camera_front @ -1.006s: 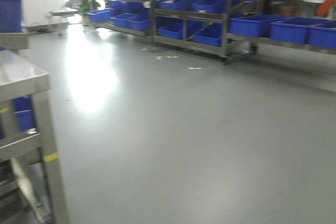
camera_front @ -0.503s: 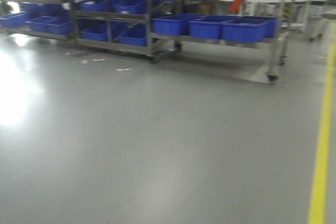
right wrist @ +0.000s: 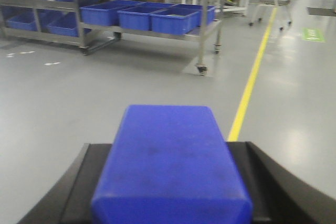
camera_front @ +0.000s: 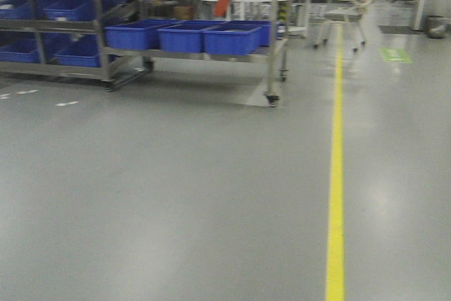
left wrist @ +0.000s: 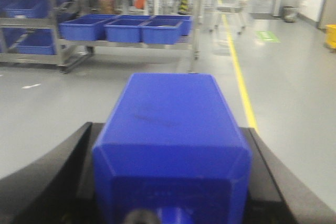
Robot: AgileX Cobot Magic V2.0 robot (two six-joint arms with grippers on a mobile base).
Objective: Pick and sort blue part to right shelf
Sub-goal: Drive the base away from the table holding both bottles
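Note:
In the left wrist view a dark-blue part [left wrist: 170, 108] with flat sides and sloped shoulders fills the space between my black fingers [left wrist: 73, 156]. My left gripper [left wrist: 168, 182] is shut on it, its knob end toward the camera. In the right wrist view my right gripper [right wrist: 169, 187] is shut on a blue block [right wrist: 168, 140] whose near end is cut off by the frame edge. A steel-framed shelf [camera_front: 271, 40] with big blue bins [camera_front: 231, 39] stands across the floor at the upper left. Neither gripper shows in the front view.
A yellow floor line [camera_front: 336, 174] runs away from me on the right. A wheeled chair [camera_front: 345, 15] and a green floor mark [camera_front: 396, 54] lie beyond the shelf's end. More racks of blue bins [camera_front: 67, 51] continue to the left.
The front view has swung to the right. The steel table left the frame, the racks slid leftward, and the yellow line and chair came into view.

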